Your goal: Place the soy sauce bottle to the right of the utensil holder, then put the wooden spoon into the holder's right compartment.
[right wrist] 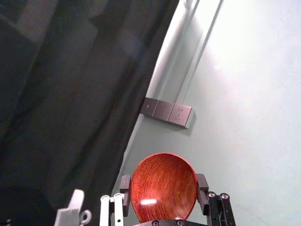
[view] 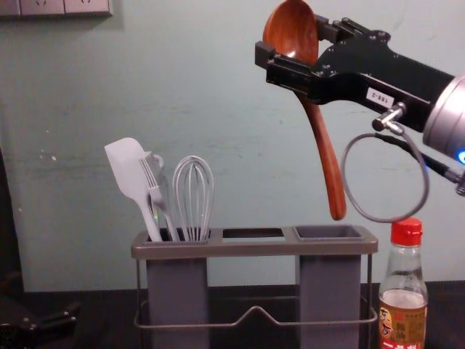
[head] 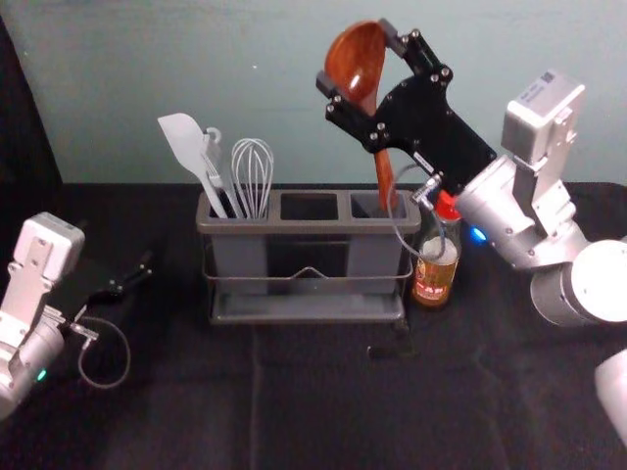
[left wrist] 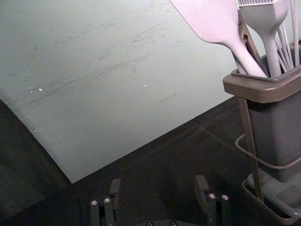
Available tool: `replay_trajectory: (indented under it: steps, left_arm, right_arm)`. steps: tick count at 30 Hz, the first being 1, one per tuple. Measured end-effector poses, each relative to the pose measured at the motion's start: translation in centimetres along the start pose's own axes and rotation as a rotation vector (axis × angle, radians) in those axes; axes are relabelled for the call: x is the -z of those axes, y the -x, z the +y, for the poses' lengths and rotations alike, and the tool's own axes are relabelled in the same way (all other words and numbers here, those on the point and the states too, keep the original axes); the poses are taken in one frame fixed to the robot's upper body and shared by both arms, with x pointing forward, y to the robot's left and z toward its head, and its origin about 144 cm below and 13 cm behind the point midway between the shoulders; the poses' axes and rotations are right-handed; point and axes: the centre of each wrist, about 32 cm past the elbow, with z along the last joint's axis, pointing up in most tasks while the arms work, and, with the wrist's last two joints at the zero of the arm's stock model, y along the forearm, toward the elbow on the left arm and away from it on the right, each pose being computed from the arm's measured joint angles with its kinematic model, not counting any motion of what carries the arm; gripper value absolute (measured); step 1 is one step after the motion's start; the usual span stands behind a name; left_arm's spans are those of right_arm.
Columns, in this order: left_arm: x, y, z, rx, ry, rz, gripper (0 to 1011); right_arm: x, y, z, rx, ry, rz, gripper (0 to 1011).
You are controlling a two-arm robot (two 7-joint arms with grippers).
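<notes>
And it's up high, the wooden spoon (head: 383, 171), reddish-brown and glossy, with a deep round bowl, grain running across its inside and a long, gently curving handle! The right end effector (head: 357, 61) has it pinched by the bowl, a finger pressed to either side, above the right part of the utensil holder (head: 313, 227). The handle points down, a little tilted, and in the chest view its tip is just above the rim by the right compartment (head: 372, 257). Down at the holder's right side, just beside it, stands the soy sauce bottle (head: 432, 274), upright on the surface (head: 313, 411), red cap on clear glass, yellow-and-red label facing out. Over in the left compartment, a spatula (head: 184, 142) and a whisk (head: 253, 176) lean up. Low on the left, well apart from the holder, is the left end effector (head: 133, 278), its fingers wide with nothing between them.

Now for what's tricky to see: a finger covers part of the spoon's bowl, and the right wrist view cuts the spoon off below it. A looping cable (head: 397, 220) crosses the bottle in the head view, while the chest view crops the bottle's base and the holder's bottom. The left end effector nearly melts into the dark background.
</notes>
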Motion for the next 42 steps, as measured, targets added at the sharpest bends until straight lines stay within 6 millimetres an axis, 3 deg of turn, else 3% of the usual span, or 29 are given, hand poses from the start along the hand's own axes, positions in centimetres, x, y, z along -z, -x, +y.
replay_trajectory:
  steps: [16,42]
  left_arm:
    - [0.0,0.0,0.0,0.0,0.0,0.0,1011]
    - [0.0,0.0,0.0,0.0,0.0,0.0,1012]
  right_arm:
    - [4.1,1.0,0.8,0.045,-0.053,0.035,838]
    - [7.9,3.6,-2.0,0.087,0.008,0.112,838]
